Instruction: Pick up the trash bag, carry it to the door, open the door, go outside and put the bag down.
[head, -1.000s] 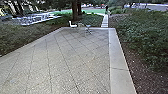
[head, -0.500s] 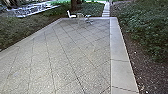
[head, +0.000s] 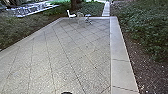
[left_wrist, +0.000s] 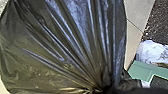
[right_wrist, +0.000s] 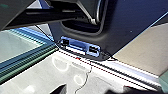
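I have the black, shiny plastic trash bag (left_wrist: 62, 45) out of doors, with the left gripper (left_wrist: 101, 90) clamped on its gathered neck; the folds fan out from that pinch. Past the bag I see the smooth concrete border (head: 118, 50) of the patio and brown mulch (head: 140, 72). A crumpled white item (left_wrist: 152, 51) lies near a flat green surface (left_wrist: 140, 71), its material unclear to me.

For the right gripper (right_wrist: 95, 91), I cannot tell whether its fingers are apart or together. Its wrist view gives me a glass pane in green framing (right_wrist: 20, 46) and pale ground with rings of light (right_wrist: 75, 72).

From the head, I look across pale stone paving (head: 62, 55) with slanting joints. At its far end stands a white chair (head: 71, 15), near a tree trunk (head: 75, 4). Low green planting (head: 147, 30) flanks both sides, and a narrow pale path (head: 106, 10) leads away beyond the paving.
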